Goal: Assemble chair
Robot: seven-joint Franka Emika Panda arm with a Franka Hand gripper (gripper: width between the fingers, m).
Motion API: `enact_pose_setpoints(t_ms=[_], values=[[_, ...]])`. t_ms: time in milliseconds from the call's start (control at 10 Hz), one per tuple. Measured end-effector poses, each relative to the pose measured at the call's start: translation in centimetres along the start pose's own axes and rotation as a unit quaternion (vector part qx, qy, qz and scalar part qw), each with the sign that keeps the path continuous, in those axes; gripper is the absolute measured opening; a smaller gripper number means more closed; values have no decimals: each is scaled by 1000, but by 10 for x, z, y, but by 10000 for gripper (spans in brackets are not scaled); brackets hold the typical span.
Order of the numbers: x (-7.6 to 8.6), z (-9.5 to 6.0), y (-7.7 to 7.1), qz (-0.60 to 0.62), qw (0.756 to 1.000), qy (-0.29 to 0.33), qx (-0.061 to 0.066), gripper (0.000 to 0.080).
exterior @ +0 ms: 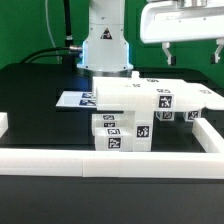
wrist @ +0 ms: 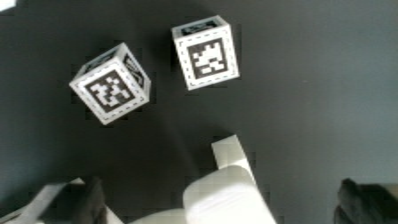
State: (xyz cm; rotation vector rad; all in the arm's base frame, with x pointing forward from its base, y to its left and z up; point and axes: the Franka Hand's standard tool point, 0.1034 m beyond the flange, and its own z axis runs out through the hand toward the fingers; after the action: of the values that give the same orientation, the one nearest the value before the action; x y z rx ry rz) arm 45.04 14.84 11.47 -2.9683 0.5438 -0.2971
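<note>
Chair parts (exterior: 135, 100) huddle on the black worktop (exterior: 40, 85), overlapping so the lower pieces are partly hidden; the claw (exterior: 193, 55) hangs spread above them, pinching nothing.

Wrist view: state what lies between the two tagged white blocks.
Nothing but bare black table shows between one tagged block and the other block; they stand apart, not touching. The wrist view shows this gap.

Behind, from ten to two o'clock in the exterior view, a flat green backdrop (exterior: 28, 25) with dark cables (exterior: 64, 22) hanging near eleven; below it a matte black table (exterior: 38, 82), softly lit, with the thin marker board (exterior: 68, 99) lying flat at nine and a long white border rail (exterior: 100, 165) along six.
</note>
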Motion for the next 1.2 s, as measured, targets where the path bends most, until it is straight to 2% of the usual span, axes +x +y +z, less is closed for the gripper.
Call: enact_pose_setpoints(t_ms=[400,500,900,1200], values=[[3,4,5,-40,999,1,-4,649],[4,10,9,-71,997,-6,-11,649],[9,12,14,-80,989,-120,-26,649],[10,31,4,-111,991,-70,-28,649]])
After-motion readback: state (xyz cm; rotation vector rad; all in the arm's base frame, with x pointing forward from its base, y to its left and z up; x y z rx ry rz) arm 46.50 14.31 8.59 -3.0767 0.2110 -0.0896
